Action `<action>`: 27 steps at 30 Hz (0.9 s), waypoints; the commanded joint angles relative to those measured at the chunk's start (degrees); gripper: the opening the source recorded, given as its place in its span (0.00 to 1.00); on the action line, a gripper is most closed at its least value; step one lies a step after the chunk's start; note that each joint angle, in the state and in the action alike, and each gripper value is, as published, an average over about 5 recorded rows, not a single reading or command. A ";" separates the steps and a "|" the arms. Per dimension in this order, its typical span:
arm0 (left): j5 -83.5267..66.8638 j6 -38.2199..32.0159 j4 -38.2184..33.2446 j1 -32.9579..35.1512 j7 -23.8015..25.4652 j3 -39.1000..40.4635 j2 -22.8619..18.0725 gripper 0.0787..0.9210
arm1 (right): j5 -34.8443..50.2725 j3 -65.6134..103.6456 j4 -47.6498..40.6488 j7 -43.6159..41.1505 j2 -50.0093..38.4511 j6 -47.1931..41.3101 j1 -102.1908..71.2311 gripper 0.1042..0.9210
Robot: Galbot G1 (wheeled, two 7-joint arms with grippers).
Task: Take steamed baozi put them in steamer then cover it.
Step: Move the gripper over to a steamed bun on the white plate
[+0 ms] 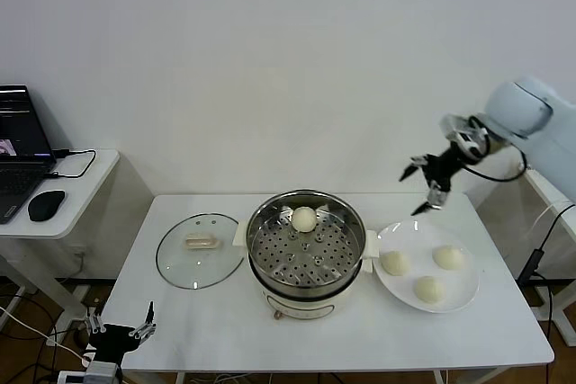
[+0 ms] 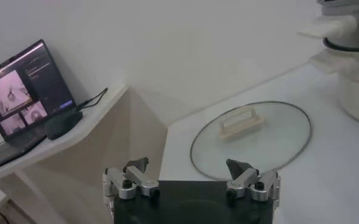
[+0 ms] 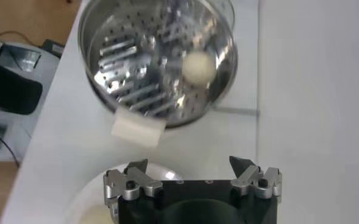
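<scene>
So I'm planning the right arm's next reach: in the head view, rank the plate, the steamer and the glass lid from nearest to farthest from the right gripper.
Right gripper hovers open above the table's far right.
1. Plate, below it, on the right, holding three baozi.
2. Steamer, centre.
3. Glass lid, far left.

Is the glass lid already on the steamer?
No, the glass lid lies flat on the table beside the open steamer.
</scene>
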 commanded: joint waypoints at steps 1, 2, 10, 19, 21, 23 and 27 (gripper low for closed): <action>0.03 0.13 -0.34 0.02 0.01 0.11 -0.05 0.88 | -5.33 6.47 3.12 0.48 -5.84 -5.89 -11.22 0.88; 0.05 0.16 -0.34 0.00 0.02 0.16 -0.08 0.88 | -6.07 7.07 3.14 0.66 -5.64 -5.92 -12.63 0.88; 0.14 0.28 -0.46 0.04 0.14 0.29 -0.63 0.88 | -11.77 9.03 0.21 3.37 -1.32 -4.14 -19.65 0.88; 0.16 0.48 1.24 -0.59 0.15 -0.01 -0.46 0.88 | -15.19 9.53 -5.79 6.38 7.59 0.03 -21.34 0.88; 0.16 0.47 1.48 -0.55 0.14 -0.05 -0.38 0.88 | -16.31 9.29 -7.15 6.35 9.47 0.70 -21.17 0.88; 0.16 0.45 1.67 -0.49 0.14 -0.05 -0.36 0.88 | -17.94 9.15 -8.75 6.44 11.45 1.47 -20.98 0.88; 0.15 0.44 2.07 -0.52 0.12 -0.14 -0.43 0.88 | -20.90 9.02 -11.73 7.33 14.56 2.82 -20.87 0.88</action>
